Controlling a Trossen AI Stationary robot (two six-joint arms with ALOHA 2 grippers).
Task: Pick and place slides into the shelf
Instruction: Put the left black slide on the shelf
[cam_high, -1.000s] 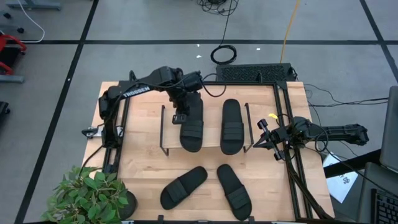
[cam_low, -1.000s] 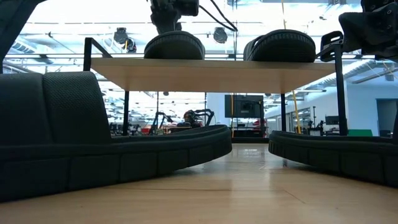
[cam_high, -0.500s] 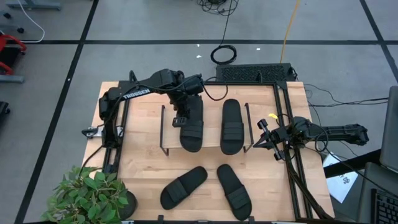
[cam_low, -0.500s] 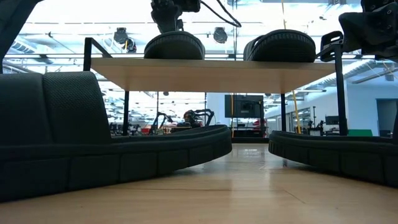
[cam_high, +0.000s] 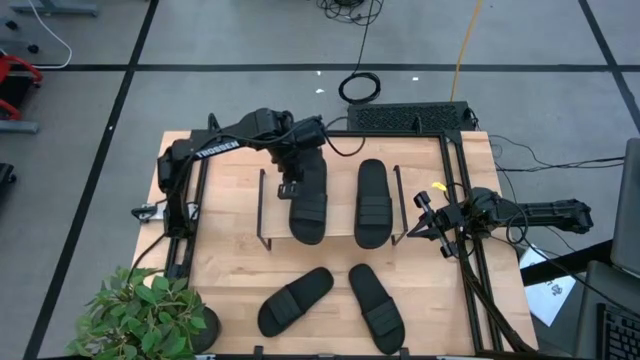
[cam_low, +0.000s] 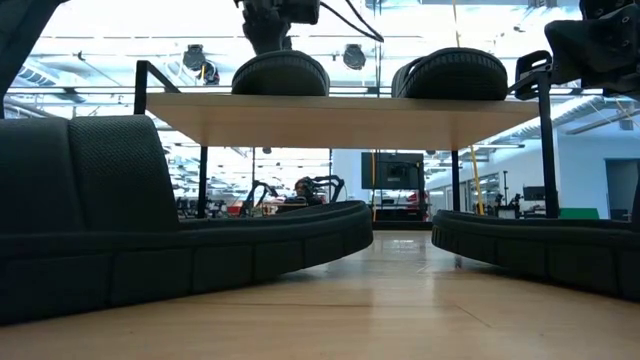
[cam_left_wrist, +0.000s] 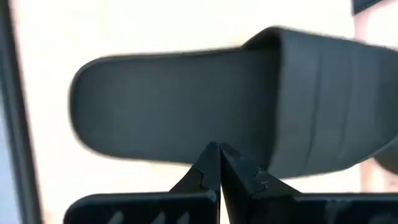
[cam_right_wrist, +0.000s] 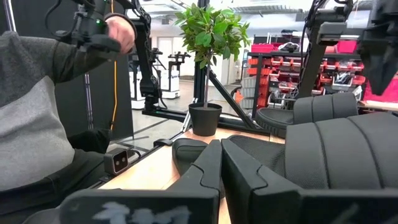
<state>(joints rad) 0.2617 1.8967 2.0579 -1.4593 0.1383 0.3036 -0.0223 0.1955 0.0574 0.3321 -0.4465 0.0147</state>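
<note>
Two black slides lie side by side on the shelf's (cam_high: 340, 212) wood plank (cam_low: 340, 120): the left one (cam_high: 310, 205) (cam_low: 280, 72) and the right one (cam_high: 372, 205) (cam_low: 452, 72). Two more slides (cam_high: 296, 300) (cam_high: 376, 308) lie sole-down on the table in front of the shelf. My left gripper (cam_high: 289, 188) (cam_left_wrist: 219, 148) is shut, at the left shelf slide's (cam_left_wrist: 186, 112) long left edge near its middle. My right gripper (cam_high: 414, 226) (cam_right_wrist: 221, 149) is shut and waits by the shelf's right wire side, touching nothing. My left gripper comes from above with its shut fingertips (cam_left_wrist: 211, 163) over the left shelf slide's long edge (cam_left_wrist: 186, 163), on the open sole part behind the strap. I cannot tell whether they touch it. The slide lies flat on the plank.
A black metal frame (cam_high: 470, 270) runs along the table's sides. A potted plant (cam_high: 145, 315) (cam_right_wrist: 208, 37) stands at the near left corner. A person in a grey sleeve (cam_right_wrist: 37, 124) is beside the table in the right wrist view. Bare wood lies between the shelf and the two front slides.
</note>
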